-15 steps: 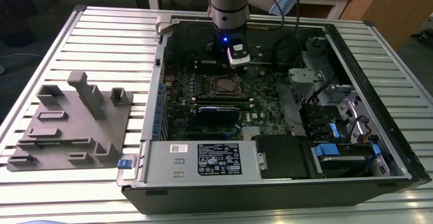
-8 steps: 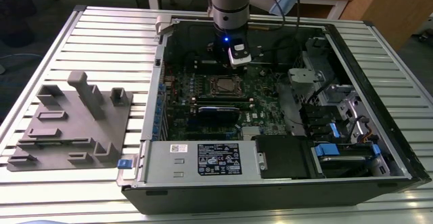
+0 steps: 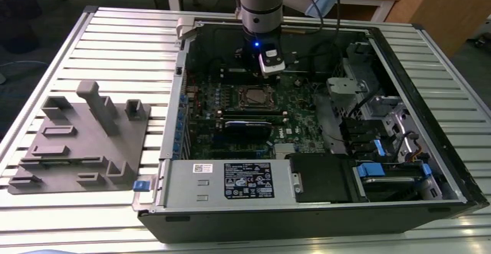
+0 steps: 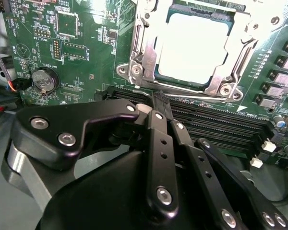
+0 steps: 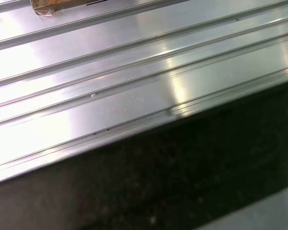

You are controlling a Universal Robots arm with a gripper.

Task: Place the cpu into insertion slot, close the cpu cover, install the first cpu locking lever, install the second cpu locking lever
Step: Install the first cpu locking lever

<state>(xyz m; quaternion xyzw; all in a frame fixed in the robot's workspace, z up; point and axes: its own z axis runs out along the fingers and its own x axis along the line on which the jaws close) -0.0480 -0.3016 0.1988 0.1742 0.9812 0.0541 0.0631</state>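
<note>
Over the green circuit board (image 4: 77,48), the end effector (image 4: 159,101) hangs fully closed, its tip just beside the cpu cover (image 4: 144,43).

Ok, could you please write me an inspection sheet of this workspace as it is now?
Surface: ribbed metal table, carrying an open computer case.
Job's things: chip sits in the socket; the cover frame lies around its pale top. Whether it is locked, I cannot tell.
Clutter: grey holder block on the table, beside the case on the exterior view's left.
Grippers: gripper is close to the socket's edge, fingers shut, nothing seen between them.
Cables: black cables inside the case; red and black wires near the coin battery.
Surroundings: wooden furniture behind the table.
</note>
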